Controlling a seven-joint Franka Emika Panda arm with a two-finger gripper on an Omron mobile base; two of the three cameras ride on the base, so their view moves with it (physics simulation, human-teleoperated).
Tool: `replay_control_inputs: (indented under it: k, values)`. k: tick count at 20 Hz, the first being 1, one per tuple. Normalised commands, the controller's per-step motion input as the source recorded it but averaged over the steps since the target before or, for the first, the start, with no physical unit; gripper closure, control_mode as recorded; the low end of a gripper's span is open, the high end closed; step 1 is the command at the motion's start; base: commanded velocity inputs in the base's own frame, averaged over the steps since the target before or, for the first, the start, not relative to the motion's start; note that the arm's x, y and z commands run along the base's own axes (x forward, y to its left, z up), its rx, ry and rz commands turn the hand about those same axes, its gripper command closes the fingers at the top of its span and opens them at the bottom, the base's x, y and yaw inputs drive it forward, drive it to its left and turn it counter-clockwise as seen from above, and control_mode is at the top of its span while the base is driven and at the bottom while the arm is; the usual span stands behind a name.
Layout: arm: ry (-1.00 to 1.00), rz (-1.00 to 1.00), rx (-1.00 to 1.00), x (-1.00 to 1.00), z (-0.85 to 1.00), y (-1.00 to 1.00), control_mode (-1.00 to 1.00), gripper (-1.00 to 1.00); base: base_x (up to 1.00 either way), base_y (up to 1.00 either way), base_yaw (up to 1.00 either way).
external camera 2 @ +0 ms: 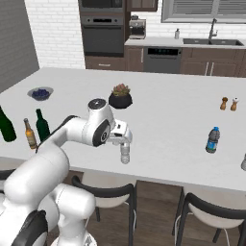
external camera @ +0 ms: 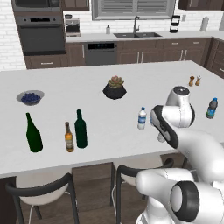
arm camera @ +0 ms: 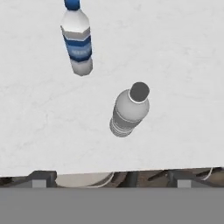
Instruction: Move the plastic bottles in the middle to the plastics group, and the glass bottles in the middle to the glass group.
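No writing can be read anywhere. The water bottle (arm camera: 77,41) just beyond the end effector wears a blue band with no legible words. The beer bottle (external camera: 69,138) far to its left has a yellowish label, also blank at this size.

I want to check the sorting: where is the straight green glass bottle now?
In the left base view the straight green bottle stands upright at the counter's left, beside the brown beer bottle.

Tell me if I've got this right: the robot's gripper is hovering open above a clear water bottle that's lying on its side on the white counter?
Not quite. The clear water bottle stands upright on the counter, not on its side; the hand view looks down on its cap. The gripper does hang open above it.
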Motion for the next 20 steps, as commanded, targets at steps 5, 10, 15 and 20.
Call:
replay_control_inputs:
  k: [5,10,15,20]
  values:
    - [0.00,-0.14,0.07,-0.11,-0.01,-0.76,-1.00,-1.00,0.00,0.00,0.00]
    - [0.01,0.02,0.03,0.02,-0.08,0.02,-1.00,-1.00,0.00,0.00,0.00]
    - [0.03,0.03,0.00,0.30,-0.01,0.33,-1.00,-1.00,0.00,0.00,0.00]
    - [0.00,0.01,0.00,0.25,-0.05,0.19,-1.00,-1.00,0.00,0.00,0.00]
